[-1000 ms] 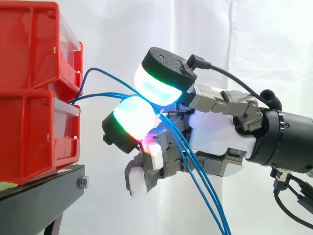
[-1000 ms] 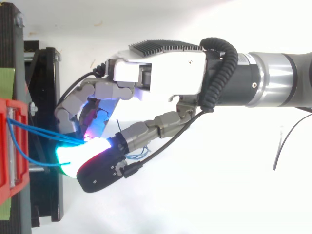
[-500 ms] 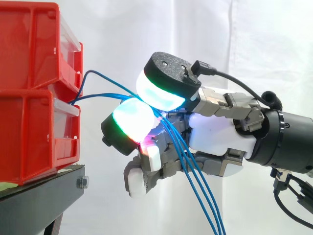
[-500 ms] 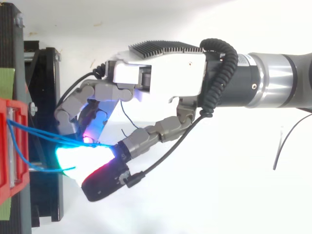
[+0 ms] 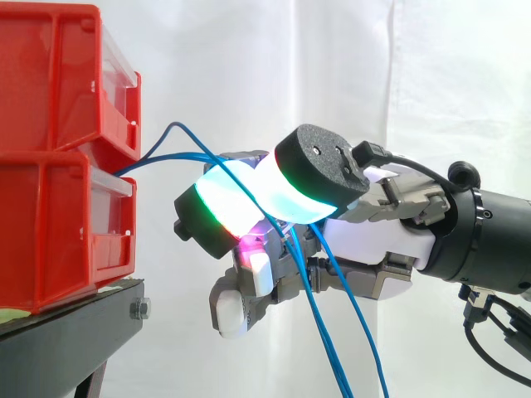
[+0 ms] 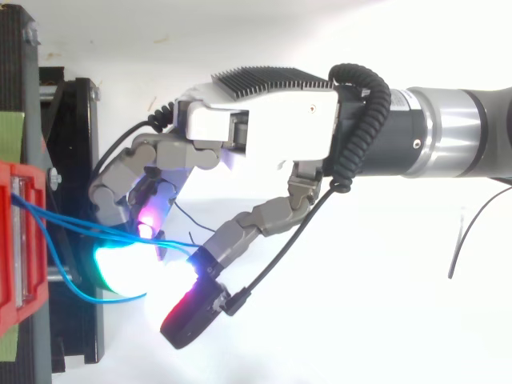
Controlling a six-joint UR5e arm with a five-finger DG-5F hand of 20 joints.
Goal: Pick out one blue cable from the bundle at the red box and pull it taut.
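Several thin blue cables (image 5: 172, 125) come out between two stacked red bins (image 5: 58, 166), arch upward and run into my hand (image 5: 373, 240). They pass over a green-white fingertip (image 5: 222, 199) and behind the thumb, then hang down below the hand. From above, the hand (image 6: 272, 128) has its fingers curled near the bin (image 6: 16, 256). The cables (image 6: 168, 241) cross into the crook of the thumb. The thumb's tip stands out sideways from the green fingertip (image 6: 120, 268). One cable sags in a slack loop beside the bin.
The bins rest on a black stand (image 5: 75, 332) at the left, with a white curtain behind. The arm reaches in from the right, level with the lower bin.
The thumb has swung sideways away from the fingertip it pressed against and sits lower across it in the side view. The cable arch by the bins has shifted toward the hand and a slack loop has grown.
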